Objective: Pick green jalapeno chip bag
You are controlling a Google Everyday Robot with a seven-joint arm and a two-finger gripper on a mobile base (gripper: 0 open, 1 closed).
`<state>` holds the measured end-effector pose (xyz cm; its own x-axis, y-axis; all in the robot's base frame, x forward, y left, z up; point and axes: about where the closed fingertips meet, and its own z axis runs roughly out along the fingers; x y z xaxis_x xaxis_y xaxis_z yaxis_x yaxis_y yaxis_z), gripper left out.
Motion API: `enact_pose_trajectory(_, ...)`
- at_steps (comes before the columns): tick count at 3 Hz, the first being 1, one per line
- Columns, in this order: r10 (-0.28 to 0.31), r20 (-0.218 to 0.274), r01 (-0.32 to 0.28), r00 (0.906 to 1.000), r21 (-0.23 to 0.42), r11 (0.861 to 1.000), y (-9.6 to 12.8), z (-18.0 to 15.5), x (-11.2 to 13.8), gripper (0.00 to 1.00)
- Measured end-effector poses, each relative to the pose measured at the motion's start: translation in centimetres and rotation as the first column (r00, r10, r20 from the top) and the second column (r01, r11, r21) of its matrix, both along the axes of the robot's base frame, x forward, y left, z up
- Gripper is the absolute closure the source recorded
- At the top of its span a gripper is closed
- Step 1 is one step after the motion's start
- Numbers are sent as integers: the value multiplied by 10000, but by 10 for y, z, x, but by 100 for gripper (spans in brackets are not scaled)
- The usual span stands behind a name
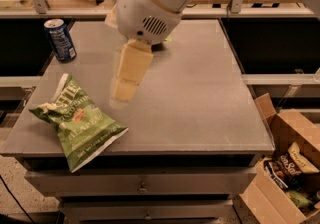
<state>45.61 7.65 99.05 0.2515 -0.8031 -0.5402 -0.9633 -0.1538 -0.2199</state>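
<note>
1. The green jalapeno chip bag (75,120) lies flat at the front left corner of the table (200,98). It is leaf green with big white lettering, a small red-orange emblem near its middle and white ends.
2. It lies at a slant. One white end points toward the table's left edge, and the other hangs a little over the front edge.
3. Its skin is thin and crinkled, with creases running across the print, and it looks only slightly puffed.
4. My gripper (123,90) hangs over the table just right of the bag's upper end, apart from it and tilted down to the left. It is a cream-coloured, blocky piece. Whether it is set wide or narrow I cannot tell.
5. Above it sits my arm's rounded white housing (150,10), smooth, with a small slotted vent on its face.
6. The tabletop is a flat grey slab with a dull, matte finish and square corners. Below its front edge is a grey drawer front with a small knob (143,188).
7. A blue soda can (60,40) stands upright near the back left corner, well apart from the bag. It is a shiny cylinder with a silver top.
8. On the floor to the right of the table is an open cardboard box (295,133), brown, with its flaps standing up. Inside lie snack bags (292,165): a dark one with white lettering, a tan one and a green one.
</note>
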Motion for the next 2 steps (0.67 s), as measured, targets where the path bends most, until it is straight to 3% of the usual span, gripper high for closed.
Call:
enact_pose_trajectory(1, 62, -451, -89, 9990, -609, 9981, 17, -49, -8, 0)
enact_pose_trajectory(2, 144, -850, -212, 9963, -792, 9966, 35, -89, -12, 0)
